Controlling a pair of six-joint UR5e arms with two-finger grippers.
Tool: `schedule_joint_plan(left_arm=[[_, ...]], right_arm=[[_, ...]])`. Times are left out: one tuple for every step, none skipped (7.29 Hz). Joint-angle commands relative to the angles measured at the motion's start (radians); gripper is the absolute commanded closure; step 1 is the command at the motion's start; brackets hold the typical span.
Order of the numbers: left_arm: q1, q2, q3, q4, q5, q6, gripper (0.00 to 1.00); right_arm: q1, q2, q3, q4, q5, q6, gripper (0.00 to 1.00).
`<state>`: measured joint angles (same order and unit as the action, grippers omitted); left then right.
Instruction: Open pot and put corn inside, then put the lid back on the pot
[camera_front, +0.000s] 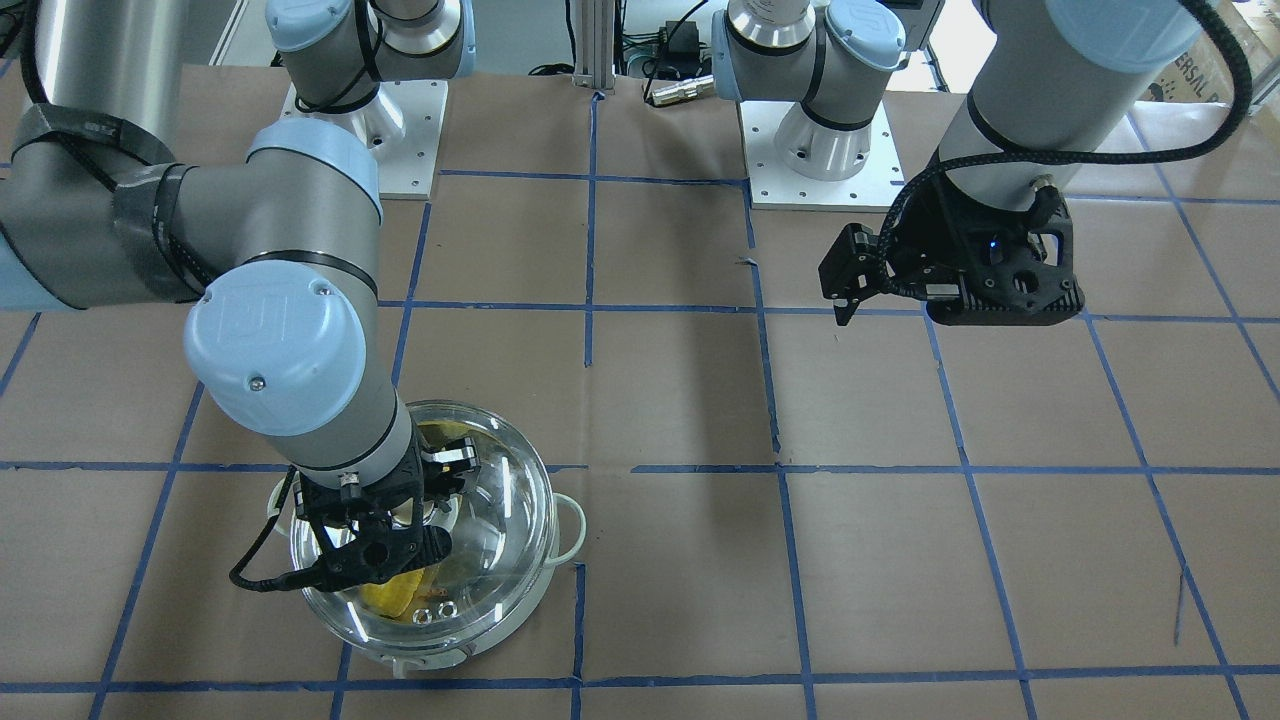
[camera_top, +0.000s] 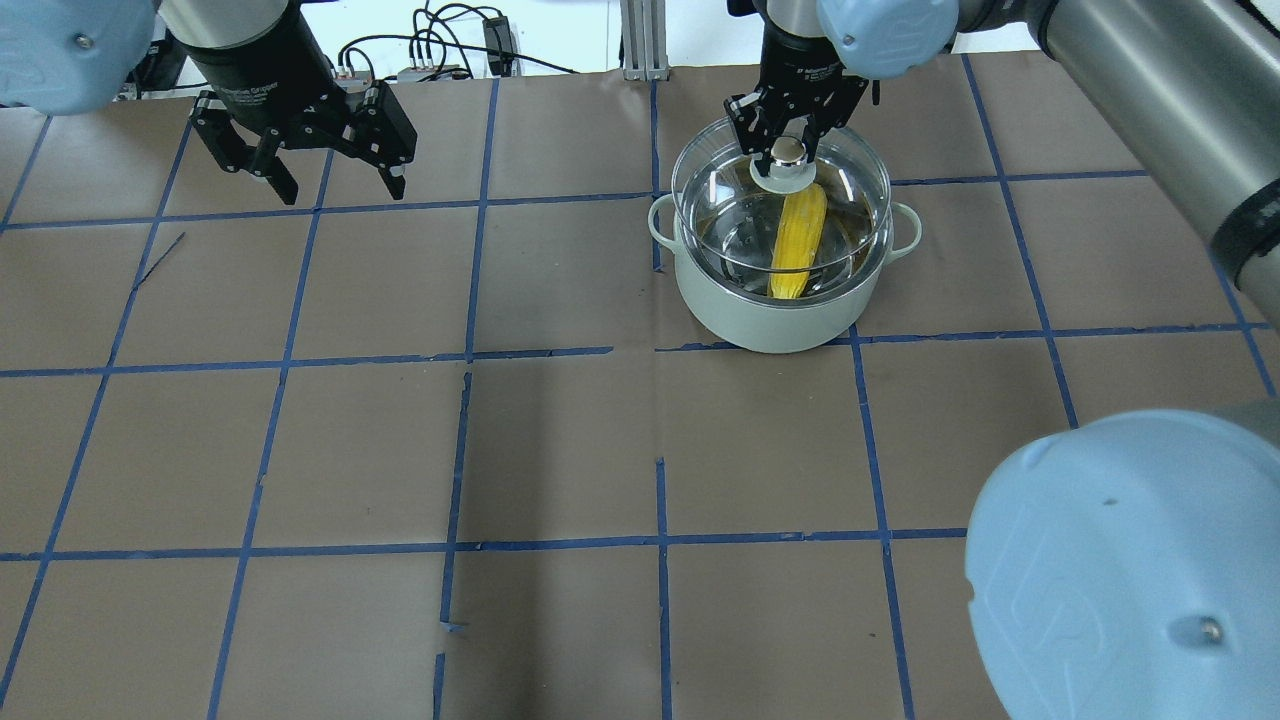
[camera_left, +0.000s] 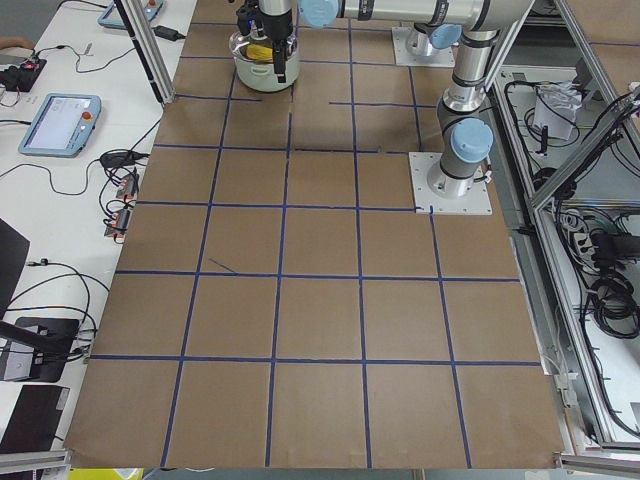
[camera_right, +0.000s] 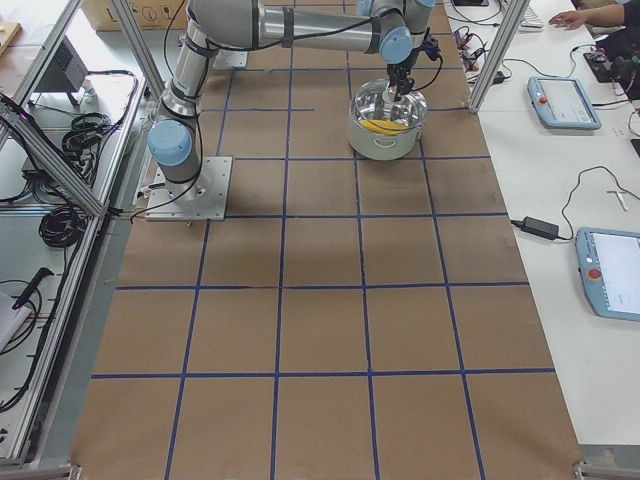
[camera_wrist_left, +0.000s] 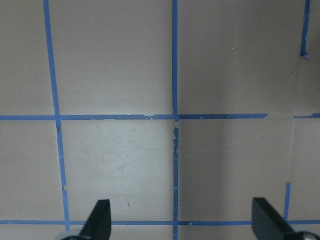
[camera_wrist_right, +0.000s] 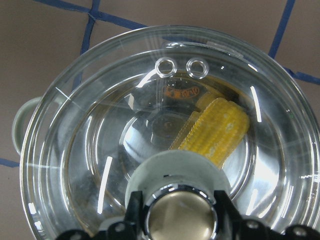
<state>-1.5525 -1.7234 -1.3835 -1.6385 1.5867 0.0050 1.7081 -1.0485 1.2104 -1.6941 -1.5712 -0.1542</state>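
The right gripper (camera_top: 789, 150) has its fingers (camera_wrist_right: 134, 215) closed on the silver knob (camera_wrist_right: 180, 220) of the lid (camera_top: 850, 200). The lid lies over the pot (camera_top: 770, 320), which stands toward 1 o'clock on the bench (camera_top: 560, 450). The corn (camera_top: 800, 235) is inside the pot and shows through the glass. From the knob it runs toward 1 o'clock in the right wrist view. The left gripper (camera_top: 340, 188) hangs over bare bench near 10 o'clock with its fingers spread and nothing between them.

I cannot tell whether the rim is seated all the way round. If the lid sits a little off-centre or tilted, letting go could leave the glass riding on the pot's lip. It could then slide or clatter. If one end of the corn stands proud of the rim, it would prop the lid up. A lift-off before the fingers are fully clear of the knob could drag the lid up again. It could also nudge the pot, which looks light.

An orange sticker (camera_wrist_right: 182, 92) shows through the lid at 12 o'clock from the knob, but its print is too blurred to read. A carton (camera_front: 1190, 85) at 2 o'clock in the front-facing view shows the partial letters "ERSAL".
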Motion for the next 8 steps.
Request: schedule_joint_plan(left_arm=[[0.0,-0.001,0.001,0.0,0.002,-0.007,0.0],[0.0,-0.001,0.003,0.002,0.004,-0.007,0.0],[0.0,-0.007,0.006,0.002,0.003,-0.007,0.0],[0.0,-0.007,0.004,0.002,0.003,-0.007,0.0],[0.0,-0.007,0.006,0.002,0.003,-0.008,0.0],[0.0,-0.01,0.006,0.002,0.001,-0.008,0.0],[0.0,-0.01,0.006,0.003,-0.001,-0.008,0.0],[0.0,-0.016,0.014,0.003,-0.004,-0.008,0.0]], right_arm=[[0.002,-0.015,0.012,0.001,-0.003,0.001,0.73],[0.002,-0.024,0.012,0.011,-0.003,-0.001,0.73],[0.002,-0.028,0.014,0.013,-0.003,-0.002,0.73],[-0.004,-0.025,0.038,0.013,0.0,-0.001,0.73],[-0.007,-0.03,0.078,-0.001,0.0,-0.002,0.73],[-0.005,-0.03,0.074,-0.003,0.0,-0.002,0.73],[-0.005,-0.03,0.067,-0.003,-0.001,-0.002,0.73],[-0.004,-0.031,0.06,-0.003,-0.001,-0.001,0.73]])
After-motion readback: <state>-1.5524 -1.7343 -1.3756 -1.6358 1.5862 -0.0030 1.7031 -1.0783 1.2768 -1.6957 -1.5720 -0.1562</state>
